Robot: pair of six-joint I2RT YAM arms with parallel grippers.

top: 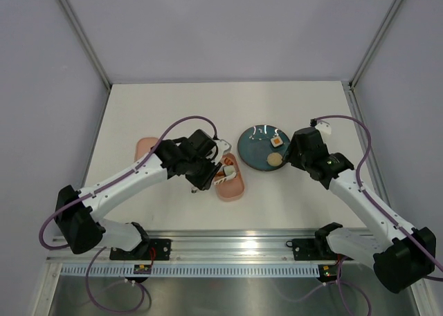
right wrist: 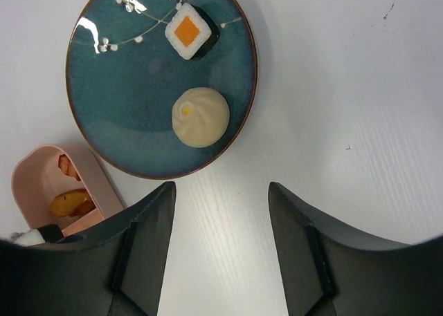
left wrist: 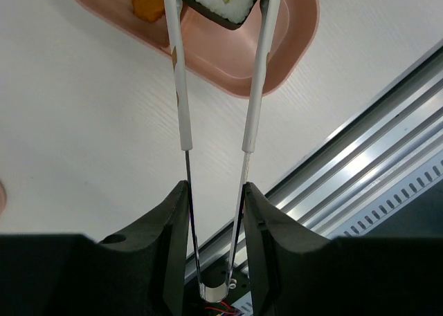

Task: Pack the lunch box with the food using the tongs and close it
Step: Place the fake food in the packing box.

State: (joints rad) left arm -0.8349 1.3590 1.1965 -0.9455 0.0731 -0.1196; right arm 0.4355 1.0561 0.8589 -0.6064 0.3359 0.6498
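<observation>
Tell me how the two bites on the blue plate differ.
The cube is square, white with an orange top; the bun is round and beige. The cube has a dark wrap on its side; the bun has none. Both lie on the plate, unpacked.

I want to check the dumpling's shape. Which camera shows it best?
Right wrist: the dumpling lies close and unobstructed on the teal plate. Top external shows it as a tiny beige dot; left wrist misses it.
</observation>
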